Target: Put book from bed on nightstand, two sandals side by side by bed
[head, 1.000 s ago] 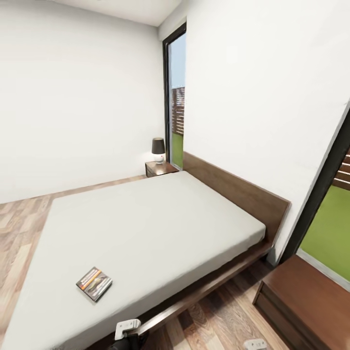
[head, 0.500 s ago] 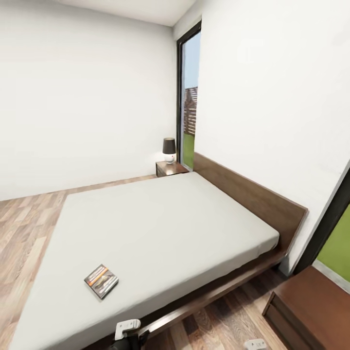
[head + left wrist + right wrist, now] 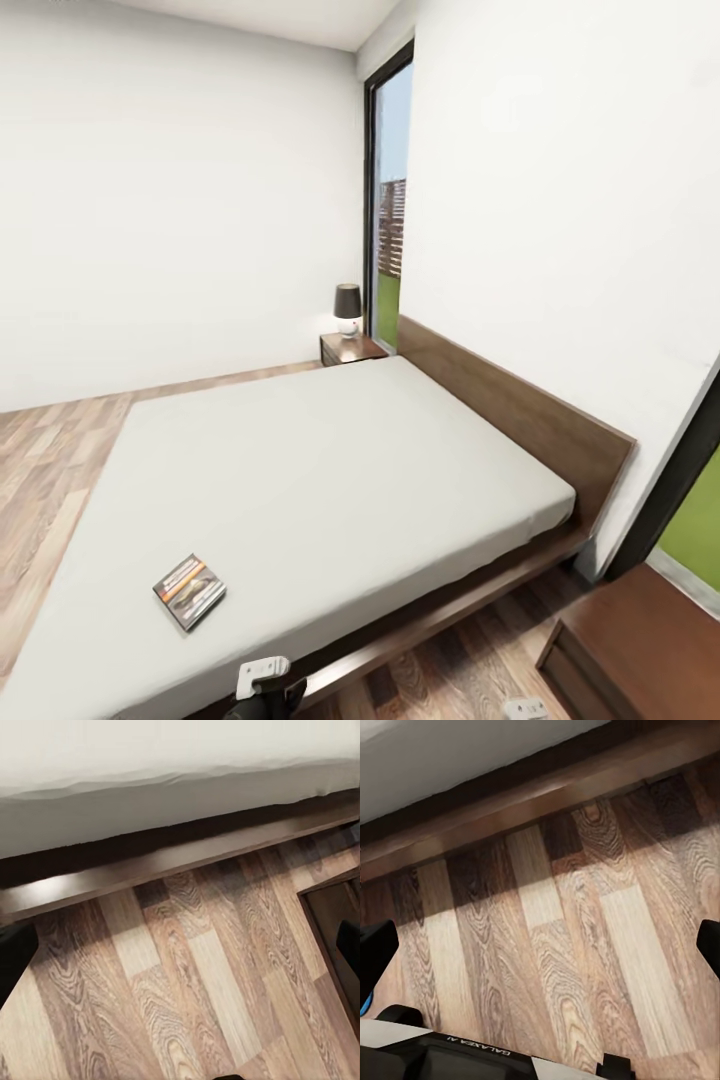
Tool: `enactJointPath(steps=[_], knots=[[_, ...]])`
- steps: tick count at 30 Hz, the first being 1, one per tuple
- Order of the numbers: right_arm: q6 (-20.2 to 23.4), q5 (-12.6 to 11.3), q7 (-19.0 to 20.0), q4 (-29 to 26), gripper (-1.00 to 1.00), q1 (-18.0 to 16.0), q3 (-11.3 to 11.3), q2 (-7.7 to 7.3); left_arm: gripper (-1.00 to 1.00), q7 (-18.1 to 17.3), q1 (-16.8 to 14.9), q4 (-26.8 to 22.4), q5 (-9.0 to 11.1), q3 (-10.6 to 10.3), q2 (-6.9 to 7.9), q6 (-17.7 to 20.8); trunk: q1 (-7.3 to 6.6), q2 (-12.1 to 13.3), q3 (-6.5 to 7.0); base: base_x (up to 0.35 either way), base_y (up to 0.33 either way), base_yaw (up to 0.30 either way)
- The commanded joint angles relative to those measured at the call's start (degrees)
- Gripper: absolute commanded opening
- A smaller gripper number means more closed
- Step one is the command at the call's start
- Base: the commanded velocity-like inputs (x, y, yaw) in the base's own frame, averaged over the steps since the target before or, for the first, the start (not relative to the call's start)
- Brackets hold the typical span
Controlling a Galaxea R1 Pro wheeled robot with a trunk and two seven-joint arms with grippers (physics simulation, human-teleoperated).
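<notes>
Both tools hang low beside the near edge of the bed point(image 3: 330, 470). In each wrist view the 2 dark fingertips sit wide apart at the frame's sides with only plank floor point(image 3: 187, 982) between them, so the left tool point(image 3: 180, 952) and the right tool point(image 3: 540, 945) look released and carry nothing. The left arm's white wrist part pokes up at the head view's lower edge, just below the mattress edge. The book point(image 3: 189, 591) lies flat on the mattress, near that corner, a little left of and beyond the left arm. The step in hand reads as the approach to the book. Next, the left tool likely needs raising over the mattress edge. The near nightstand point(image 3: 640, 640) stands at lower right; a far nightstand point(image 3: 352, 348) carries a lamp point(image 3: 348, 308).
</notes>
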Motion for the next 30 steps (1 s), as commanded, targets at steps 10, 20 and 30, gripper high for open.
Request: enactJointPath(steps=[10,20,30], knots=[[-0.43,0.55,0.06,0.23,1.0,-0.1,-0.48,-0.05,1.0,-0.06,-0.08,0.03,-0.59,0.49,-0.01,-0.2,0.04,-0.12,-0.12,0.007,-0.008,0.277],[-0.43,0.55,0.06,0.23,1.0,-0.1,-0.48,-0.05,1.0,-0.06,-0.06,0.03,-0.61,0.49,-0.08,-0.2,0.04,-0.12,-0.12,0.0,0.0,0.291],[-0.43,0.55,0.06,0.23,1.0,-0.1,-0.48,-0.05,1.0,-0.06,-0.05,0.03,-0.62,0.49,-0.1,-0.2,0.04,-0.12,-0.12,0.075,-0.136,0.291]])
